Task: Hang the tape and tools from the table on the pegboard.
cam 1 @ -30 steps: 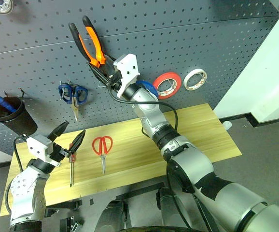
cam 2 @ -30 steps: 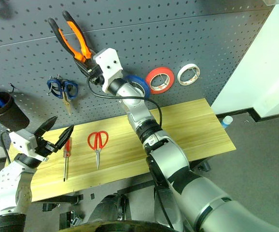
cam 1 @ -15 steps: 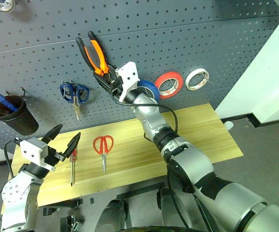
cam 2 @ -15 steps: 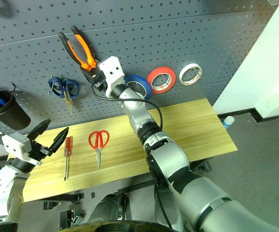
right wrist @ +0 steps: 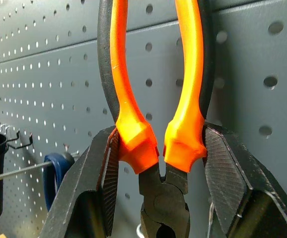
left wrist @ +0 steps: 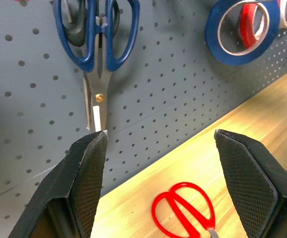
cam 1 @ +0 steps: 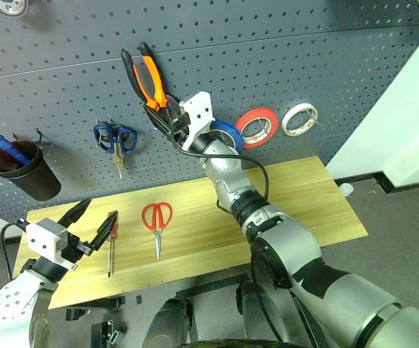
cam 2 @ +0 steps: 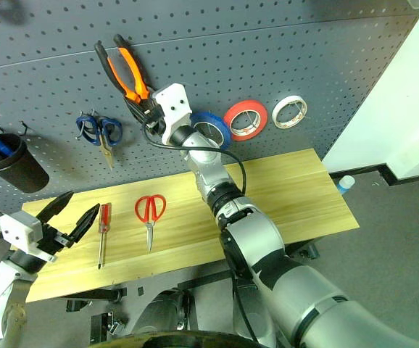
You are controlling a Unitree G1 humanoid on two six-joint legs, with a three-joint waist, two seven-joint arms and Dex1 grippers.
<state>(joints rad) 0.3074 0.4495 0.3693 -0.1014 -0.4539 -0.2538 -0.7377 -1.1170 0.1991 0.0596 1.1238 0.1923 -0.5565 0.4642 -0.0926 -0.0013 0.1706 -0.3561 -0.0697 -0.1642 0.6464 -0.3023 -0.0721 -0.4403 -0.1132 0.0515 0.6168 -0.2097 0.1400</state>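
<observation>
The pliers point(cam 1: 146, 78) stand handles-up against the pegboard point(cam 1: 282, 58), pinched at the handle bases by the right gripper point(right wrist: 161, 153), just beside the hung blue tape point(cam 2: 211, 129). The red-handled scissors point(cam 1: 156, 220) and screwdriver point(cam 1: 111, 239) lie on the table point(cam 1: 296, 196). The left wrist view shows blue-handled scissors point(left wrist: 98, 44) hanging beyond the spread, empty left gripper point(left wrist: 158, 148).

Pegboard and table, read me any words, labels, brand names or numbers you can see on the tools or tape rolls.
None can be read: no words, brands or numbers show on the pegboard, the table, the pliers, the tape, the red-handled scissors or the red-handled screwdriver.
</observation>
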